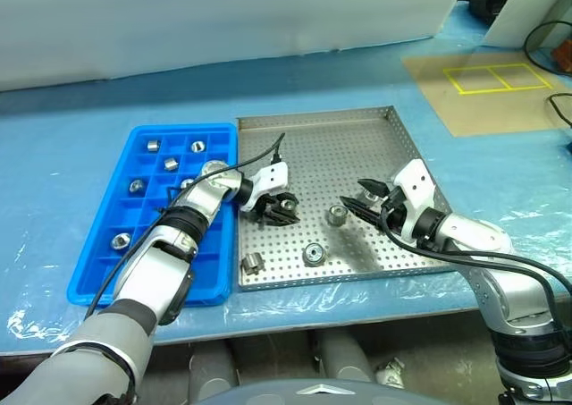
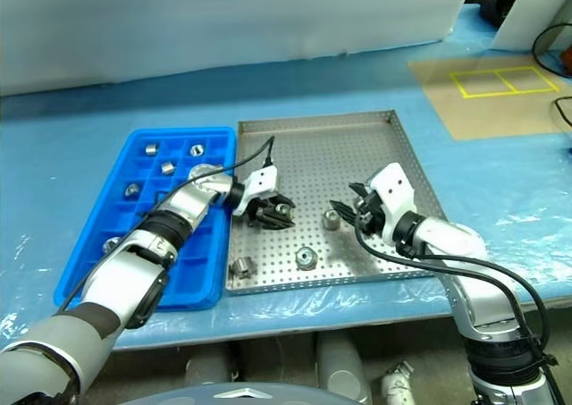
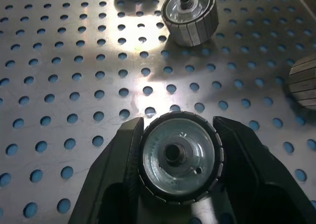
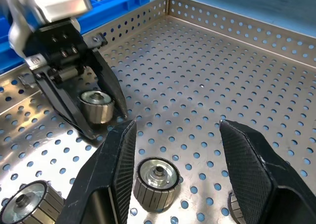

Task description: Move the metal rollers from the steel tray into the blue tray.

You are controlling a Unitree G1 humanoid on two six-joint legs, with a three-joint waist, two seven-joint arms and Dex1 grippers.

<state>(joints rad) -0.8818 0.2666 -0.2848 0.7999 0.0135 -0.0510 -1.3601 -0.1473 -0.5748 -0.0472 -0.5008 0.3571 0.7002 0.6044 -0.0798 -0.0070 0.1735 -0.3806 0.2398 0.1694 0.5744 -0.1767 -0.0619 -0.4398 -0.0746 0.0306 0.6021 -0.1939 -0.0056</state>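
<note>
At left of the head view, blue tray (image 1: 98, 271) on the blue-covered table (image 1: 71, 128), several metal rollers (image 1: 170, 164) scattered through its square compartments, some partly masked by the left arm. Just right of it, touching edge to edge, steel tray (image 1: 357, 137) of perforated sheet. Near the steel tray's left-centre, left gripper (image 1: 284, 210) clamped on one roller (image 3: 178, 157), a black finger (image 3: 116, 169) pressed to each side of its ribbed rim, hub and central hole facing the wrist camera; underside not visible, so lifted or resting cannot be told. Lower centre, four loose rollers on the steel tray: one near the front-left corner (image 1: 252, 264), one further right (image 1: 314, 253), one at centre (image 1: 337, 215), one by the right gripper's fingers. Right of centre, right gripper (image 1: 368, 199) with fingers spread apart, holding nothing, the centre roller just before its tips.
</note>
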